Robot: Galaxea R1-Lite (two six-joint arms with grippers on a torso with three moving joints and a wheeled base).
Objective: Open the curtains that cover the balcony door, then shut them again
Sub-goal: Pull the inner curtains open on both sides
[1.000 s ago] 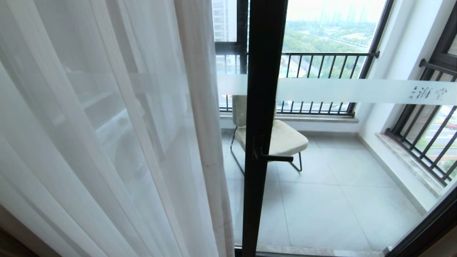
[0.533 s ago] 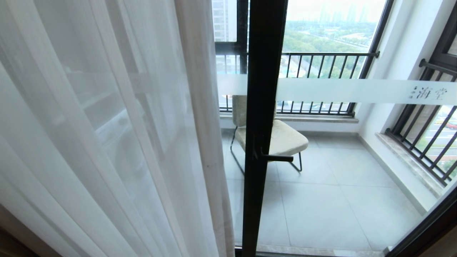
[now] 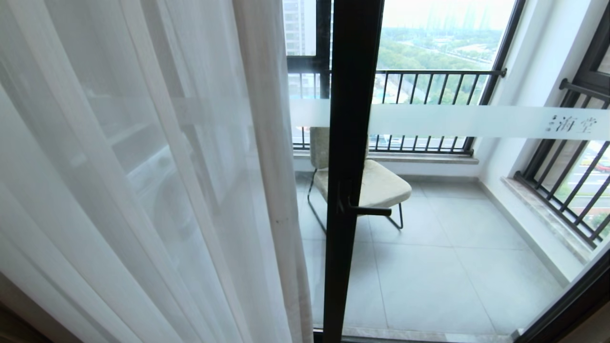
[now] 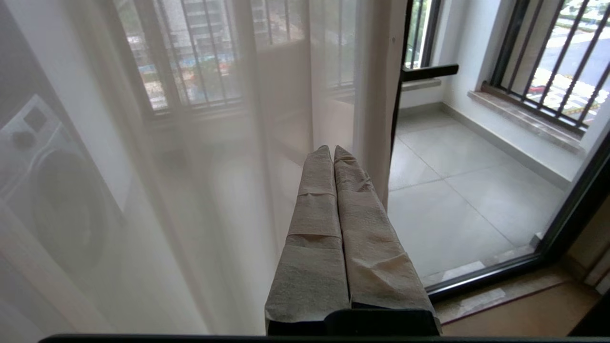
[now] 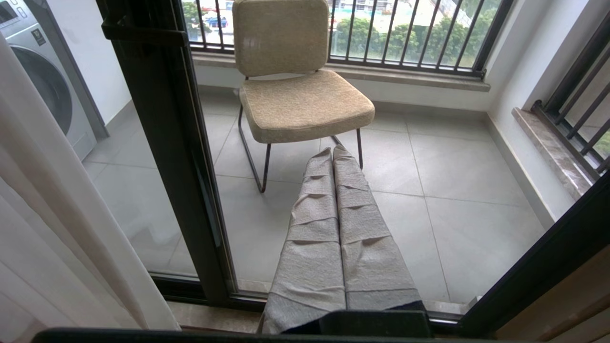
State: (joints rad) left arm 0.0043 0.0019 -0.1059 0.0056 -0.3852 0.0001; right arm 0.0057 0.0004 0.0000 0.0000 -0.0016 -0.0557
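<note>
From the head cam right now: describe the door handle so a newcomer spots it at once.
Start at the balcony door, whose black upright frame runs down the middle of the head view, just right of the white sheer curtain. Partway down that upright, below the frosted band, the door handle sticks out level to the right. It is a short black lever, thicker than the chair legs behind the glass.

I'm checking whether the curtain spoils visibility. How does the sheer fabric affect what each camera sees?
Head view: the thin white sheer curtain veils the left half in a haze; the clear glass balcony door stays crisp. Left wrist view: a washing machine shows only dimly through it. Right wrist view: mostly unobstructed.
</note>
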